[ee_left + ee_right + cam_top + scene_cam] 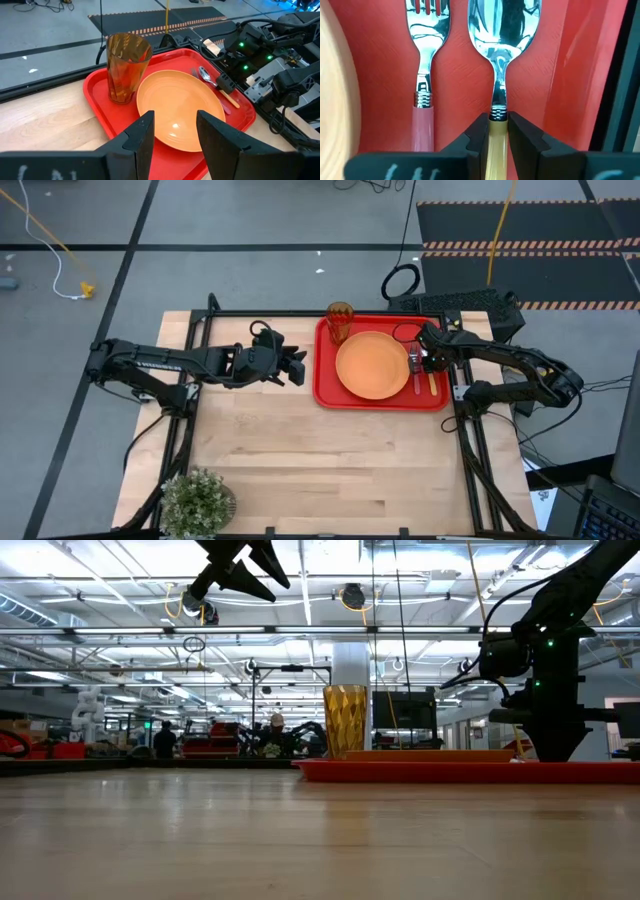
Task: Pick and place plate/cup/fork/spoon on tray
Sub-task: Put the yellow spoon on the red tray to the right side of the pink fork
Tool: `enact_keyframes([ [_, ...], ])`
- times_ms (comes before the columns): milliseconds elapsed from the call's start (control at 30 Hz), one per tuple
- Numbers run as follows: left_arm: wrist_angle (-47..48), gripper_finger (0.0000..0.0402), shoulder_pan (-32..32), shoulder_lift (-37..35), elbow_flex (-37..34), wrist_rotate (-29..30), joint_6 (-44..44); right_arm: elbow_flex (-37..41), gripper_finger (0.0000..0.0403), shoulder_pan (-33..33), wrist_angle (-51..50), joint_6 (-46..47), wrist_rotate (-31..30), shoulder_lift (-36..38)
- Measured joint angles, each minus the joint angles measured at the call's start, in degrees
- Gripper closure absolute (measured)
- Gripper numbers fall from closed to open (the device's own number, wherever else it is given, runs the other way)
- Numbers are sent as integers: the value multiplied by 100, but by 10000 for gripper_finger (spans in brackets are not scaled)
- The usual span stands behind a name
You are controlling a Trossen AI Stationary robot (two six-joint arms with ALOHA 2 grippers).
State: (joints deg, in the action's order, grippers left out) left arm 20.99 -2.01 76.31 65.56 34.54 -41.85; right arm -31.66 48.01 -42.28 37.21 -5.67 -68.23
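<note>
The red tray (325, 385) lies at the table's far right. On it rest the orange plate (372, 365), the amber cup (340, 321) standing upright at its far left corner, and, right of the plate, the fork (426, 75) and the spoon (499, 45) side by side. My right gripper (497, 120) points down over the tray's right part, shut on the spoon. My left gripper (174, 117) hangs open in the air left of the tray, with nothing between its fingers. My right gripper pinches the spoon's yellow handle (497, 134) between its two fingers, right behind the metal neck. The fingers come from above, pointing down, one on each long side of the handle. The spoon lies flat, its bowl (502, 25) on the tray floor beside the fork.
A potted plant (197, 500) stands at the table's near left corner. Bare wooden tabletop (320, 460) spreads in front of the tray. Dark equipment and cables (470, 305) sit behind the tray's far right corner.
</note>
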Motion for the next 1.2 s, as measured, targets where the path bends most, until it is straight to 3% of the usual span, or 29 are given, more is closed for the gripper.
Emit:
enact_keyframes([
  [1200,-4,254,1,0,-1,-25,125,7,348,0,46,628,-7,-2],
])
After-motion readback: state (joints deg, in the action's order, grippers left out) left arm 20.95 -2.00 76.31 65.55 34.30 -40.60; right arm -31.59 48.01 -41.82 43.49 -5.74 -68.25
